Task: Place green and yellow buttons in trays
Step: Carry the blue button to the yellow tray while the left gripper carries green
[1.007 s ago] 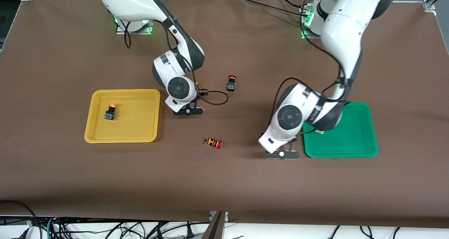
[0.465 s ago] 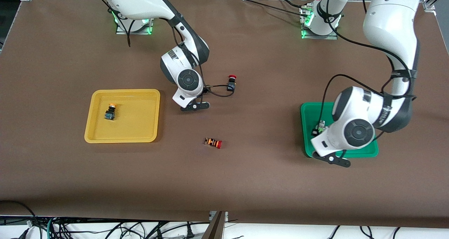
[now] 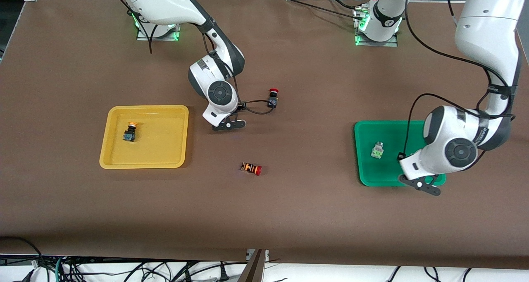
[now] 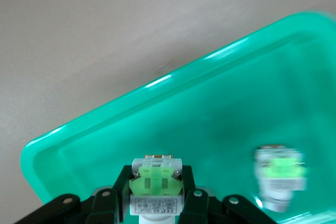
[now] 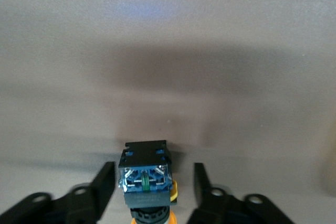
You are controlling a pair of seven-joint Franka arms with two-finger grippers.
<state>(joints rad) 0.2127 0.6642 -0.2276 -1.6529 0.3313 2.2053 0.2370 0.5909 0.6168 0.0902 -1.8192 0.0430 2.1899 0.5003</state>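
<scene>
My left gripper (image 3: pixel 421 185) hangs over the near edge of the green tray (image 3: pixel 390 129). It is shut on a whitish-grey button with a green face (image 4: pixel 156 182), shown in the left wrist view between the fingers (image 4: pixel 156 188). A second green button (image 3: pixel 377 149) lies in that tray, also in the left wrist view (image 4: pixel 280 174). My right gripper (image 3: pixel 228 125) is low over the table between the yellow tray (image 3: pixel 161 149) and a red-capped switch. It is open around a black yellow-capped button (image 5: pixel 146 179), touching neither side. Another yellow button (image 3: pixel 131 132) lies in the yellow tray.
A black switch with a red cap (image 3: pixel 272 97) stands beside the right gripper, toward the left arm's end. An orange-bodied switch with a red cap (image 3: pixel 251 168) lies on the brown table, nearer to the front camera.
My left arm has carried the green button from the table beside the green tray to over the tray's near edge. My right gripper moved lower and began to close.
</scene>
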